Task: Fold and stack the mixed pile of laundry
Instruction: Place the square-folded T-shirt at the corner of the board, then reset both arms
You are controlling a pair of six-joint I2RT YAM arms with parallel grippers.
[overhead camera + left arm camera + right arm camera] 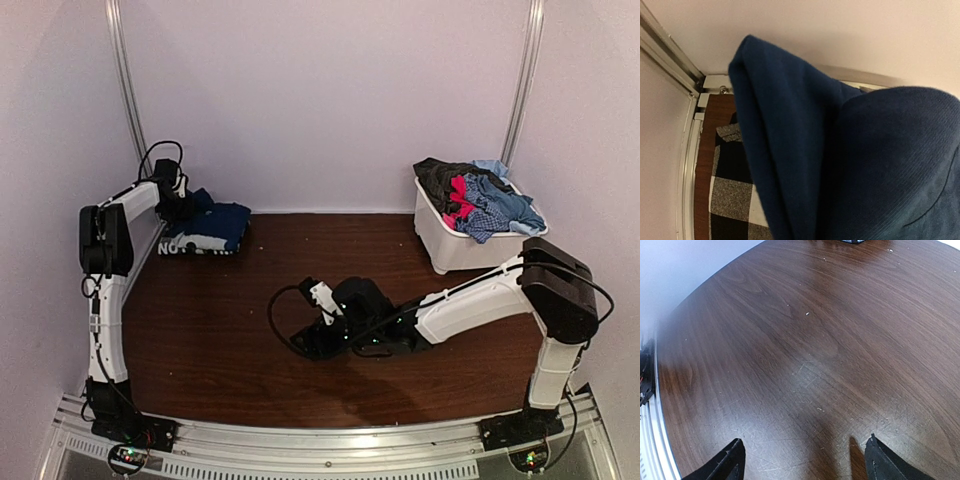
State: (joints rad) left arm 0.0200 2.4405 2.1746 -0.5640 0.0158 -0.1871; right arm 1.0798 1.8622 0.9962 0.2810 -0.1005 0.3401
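Left gripper (pixel 183 208) clenched on navy blue garment (pixel 840 160); right gripper (pixel 802 460), spread and empty, is the nearer to the laundry pile (pixel 478 195) in the white bin (pixel 445 250), far-right.

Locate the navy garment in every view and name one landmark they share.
Top external: navy garment at far left, lying on the checked shirt.
Left wrist: fills the centre and right, above the checked shirt.
Right wrist: not in it.
Shared landmark: the brown table, seen in all three.
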